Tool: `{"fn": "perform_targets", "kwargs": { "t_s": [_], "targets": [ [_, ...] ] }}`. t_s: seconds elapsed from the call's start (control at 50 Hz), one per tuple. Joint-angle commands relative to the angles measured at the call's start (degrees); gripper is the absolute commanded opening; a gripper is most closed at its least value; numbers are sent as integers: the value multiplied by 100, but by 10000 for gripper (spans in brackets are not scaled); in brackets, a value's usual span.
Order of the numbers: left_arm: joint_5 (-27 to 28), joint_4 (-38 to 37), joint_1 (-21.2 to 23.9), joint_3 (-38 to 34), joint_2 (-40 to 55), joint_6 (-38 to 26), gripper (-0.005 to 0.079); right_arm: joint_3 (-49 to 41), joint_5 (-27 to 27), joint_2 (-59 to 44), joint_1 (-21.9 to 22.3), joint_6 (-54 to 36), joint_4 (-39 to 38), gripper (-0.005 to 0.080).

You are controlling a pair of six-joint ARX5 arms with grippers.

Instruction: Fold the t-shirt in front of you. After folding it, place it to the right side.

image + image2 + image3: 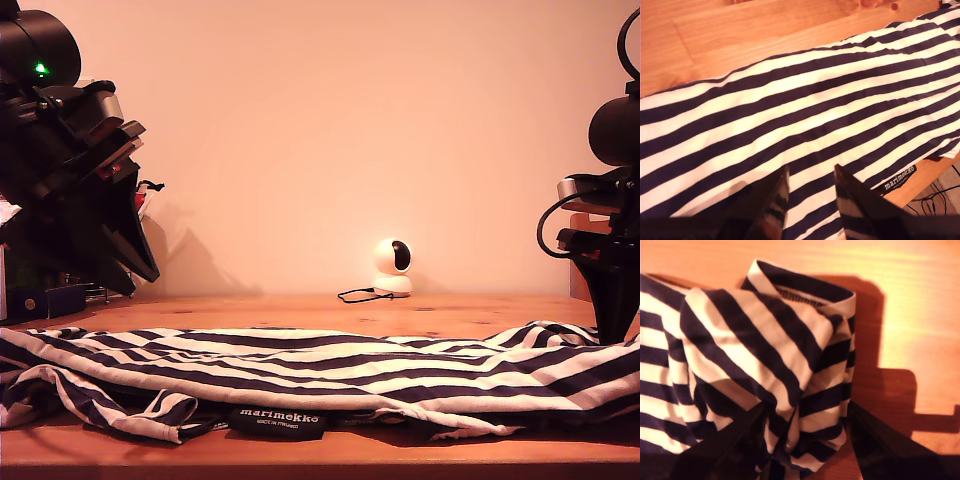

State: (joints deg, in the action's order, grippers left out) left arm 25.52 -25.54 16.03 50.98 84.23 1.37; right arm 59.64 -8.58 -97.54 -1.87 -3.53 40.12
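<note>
- my first gripper [135, 265], a black angular wedge at the exterior view's left, hovers above flat cloth; in the first wrist view its jaws stand narrowly apart, empty
- the t-shirt [300, 365], soft jersey in narrow navy and white stripes, sprawls rumpled across the smooth wooden desk [330, 310], its dark neckband label at the near edge
- a small round white camera [393, 266] sits by the wall
- my second gripper [805, 440], at the exterior view's right, has wide jaws flanking a bunched, stitched hem fold; whether it pinches, I cannot tell
</note>
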Motion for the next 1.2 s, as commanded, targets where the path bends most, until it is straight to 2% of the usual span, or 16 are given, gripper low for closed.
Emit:
{"fn": "perform_targets", "kwargs": {
  "t_s": [0.0, 0.26, 0.5, 1.04, 1.14, 1.18],
  "targets": [
    [24, 9, 17, 48, -28, 20, 256, 37, -48, -142, 107, -24, 0, 468],
    [28, 4, 17, 48, -28, 20, 256, 35, -616, -623, 271, 98, 162, 468],
    [74, 66, 28, 48, -28, 22, 256, 35, -1563, -785, 275, 199, 221, 468],
    [129, 560, 254, 48, 20, 352, 254, 35, -3215, -785, 131, 433, -20, 467],
    [146, 664, 365, 48, 129, 468, 254, 35, -3344, -785, 74, 525, -68, 425],
    [146, 706, 420, 48, 175, 468, 253, 35, -3344, -785, 68, 546, -66, 361]
  ]
}}
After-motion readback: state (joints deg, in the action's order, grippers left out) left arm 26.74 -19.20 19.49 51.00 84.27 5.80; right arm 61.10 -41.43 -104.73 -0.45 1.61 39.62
